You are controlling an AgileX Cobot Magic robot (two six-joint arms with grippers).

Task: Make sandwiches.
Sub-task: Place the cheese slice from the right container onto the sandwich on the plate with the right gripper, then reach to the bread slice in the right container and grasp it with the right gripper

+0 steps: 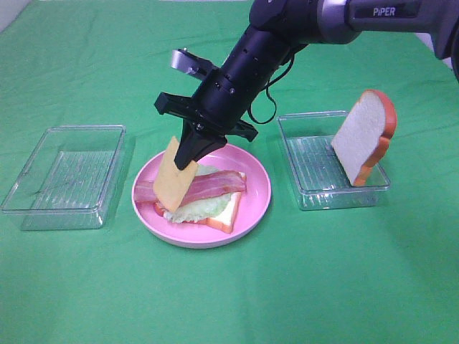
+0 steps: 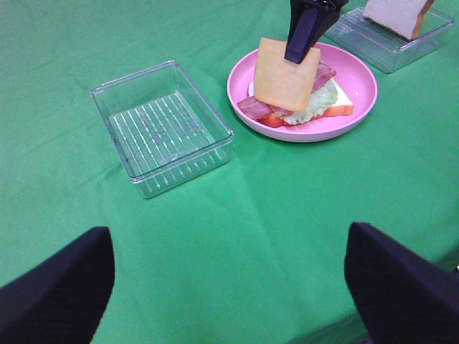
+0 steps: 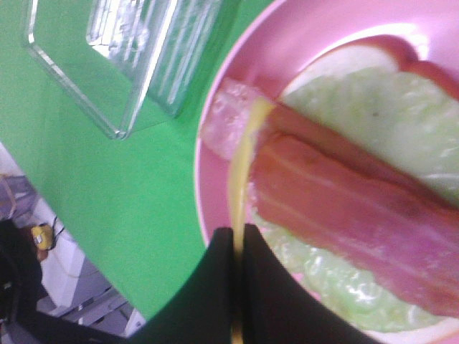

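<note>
A pink plate [image 1: 252,208] holds a bread slice [image 1: 226,212] topped with pale green lettuce [image 1: 204,206] and bacon strips [image 1: 215,185]. My right gripper [image 1: 189,159] is shut on a thin yellow cheese slice [image 1: 172,183] and holds it hanging on edge just above the left side of the stack. The right wrist view shows the cheese slice [image 3: 240,168] edge-on over the bacon [image 3: 344,222]. In the left wrist view the cheese slice [image 2: 283,75] hangs over the plate [image 2: 358,82]. A second bread slice [image 1: 362,140] leans upright in the right clear tray [image 1: 315,161]. My left gripper's dark fingers [image 2: 54,290] sit wide apart, empty.
An empty clear plastic tray [image 1: 64,175] stands left of the plate on the green cloth [image 1: 323,287]; it also shows in the left wrist view [image 2: 161,125]. The right arm [image 1: 258,57] reaches in from the top right over the plate.
</note>
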